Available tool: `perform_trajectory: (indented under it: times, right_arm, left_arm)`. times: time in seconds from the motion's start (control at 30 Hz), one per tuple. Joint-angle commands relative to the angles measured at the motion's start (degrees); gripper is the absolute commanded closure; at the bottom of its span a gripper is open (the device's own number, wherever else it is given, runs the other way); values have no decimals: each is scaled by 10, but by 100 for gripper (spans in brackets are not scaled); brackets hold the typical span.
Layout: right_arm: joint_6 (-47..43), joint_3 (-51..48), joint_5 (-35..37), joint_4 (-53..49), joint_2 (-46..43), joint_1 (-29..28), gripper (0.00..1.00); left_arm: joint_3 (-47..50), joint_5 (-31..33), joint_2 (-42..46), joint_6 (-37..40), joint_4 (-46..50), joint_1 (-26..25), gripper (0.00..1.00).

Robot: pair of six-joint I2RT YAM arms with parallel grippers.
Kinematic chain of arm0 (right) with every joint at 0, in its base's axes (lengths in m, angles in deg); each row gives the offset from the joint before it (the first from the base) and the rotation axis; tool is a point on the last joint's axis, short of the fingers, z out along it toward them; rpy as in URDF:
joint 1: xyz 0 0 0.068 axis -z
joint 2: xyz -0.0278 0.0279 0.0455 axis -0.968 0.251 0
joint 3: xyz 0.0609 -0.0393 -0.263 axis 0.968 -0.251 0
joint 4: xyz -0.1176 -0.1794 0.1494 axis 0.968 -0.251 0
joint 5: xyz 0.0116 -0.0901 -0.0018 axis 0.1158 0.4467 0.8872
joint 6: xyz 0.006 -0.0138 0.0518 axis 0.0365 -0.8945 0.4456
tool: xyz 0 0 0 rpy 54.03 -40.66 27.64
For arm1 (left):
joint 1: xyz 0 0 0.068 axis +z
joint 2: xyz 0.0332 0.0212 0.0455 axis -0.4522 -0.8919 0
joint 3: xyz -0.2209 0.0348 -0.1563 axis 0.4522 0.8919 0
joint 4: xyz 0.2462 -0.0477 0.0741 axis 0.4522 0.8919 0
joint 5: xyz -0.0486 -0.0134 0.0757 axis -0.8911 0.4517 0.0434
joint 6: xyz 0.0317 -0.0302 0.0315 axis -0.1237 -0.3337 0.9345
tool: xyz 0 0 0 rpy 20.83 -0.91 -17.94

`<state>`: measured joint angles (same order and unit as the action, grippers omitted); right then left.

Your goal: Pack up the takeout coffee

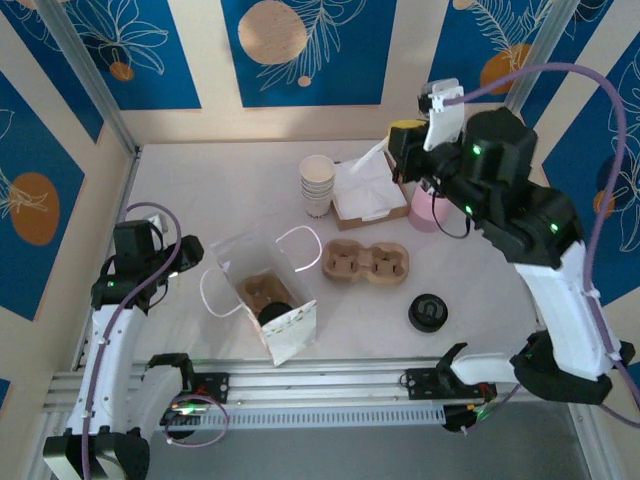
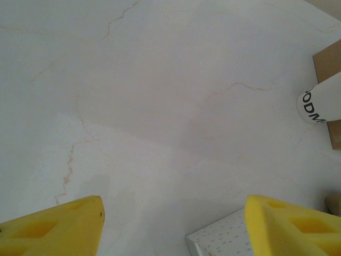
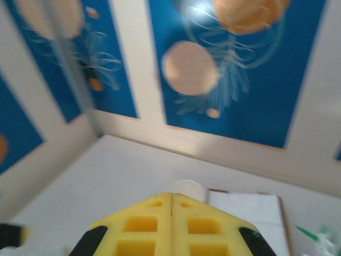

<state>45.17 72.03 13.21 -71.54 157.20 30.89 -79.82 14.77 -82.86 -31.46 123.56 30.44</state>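
The white marbled tabletop [image 1: 210,190] lay bare at far left, from the back wall [image 1: 250,125] to the white paper bag with loop handles [image 1: 262,290]. To the right, a stack of white paper cups [image 1: 318,185], a brown cardboard box of white napkins [image 1: 370,195] and a brown pulp cup carrier [image 1: 365,262] crowded together. A round black lid [image 1: 428,312] sat apart, bare table around it.

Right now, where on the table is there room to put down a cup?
The biggest bare patch of table is back left, between the left wall, the stack of cups and the bag. A smaller one lies at the front, between bag and black lid. Back right is crowded: cups, napkin box, pink cup.
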Motion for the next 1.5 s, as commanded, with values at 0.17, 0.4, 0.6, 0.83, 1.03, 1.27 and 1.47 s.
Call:
perform_trajectory:
  times: [0.17,0.4,0.6,0.83,1.03,1.27,1.47]
  right_arm:
    - [-100,20,47,-1,26,-241,100]
    - [-168,87,167,-46,128,-387,100]
    - [-178,102,142,-27,159,-400,100]
    - [-140,59,108,-21,158,-365,100]
    - [-74,17,57,-28,152,-313,82]
    - [-51,-11,3,14,131,-259,49]
    - [10,-14,51,38,123,-136,49]
  left_arm:
    - [7,-1,4,8,-7,7,30]
    - [7,0,4,7,-8,7,30]
    - [7,-2,4,7,-8,7,30]
    - [7,0,8,8,-8,6,30]
    - [7,0,8,7,-7,7,29]
    - [7,0,7,8,-7,7,29]
    - [7,-1,6,8,-7,6,29]
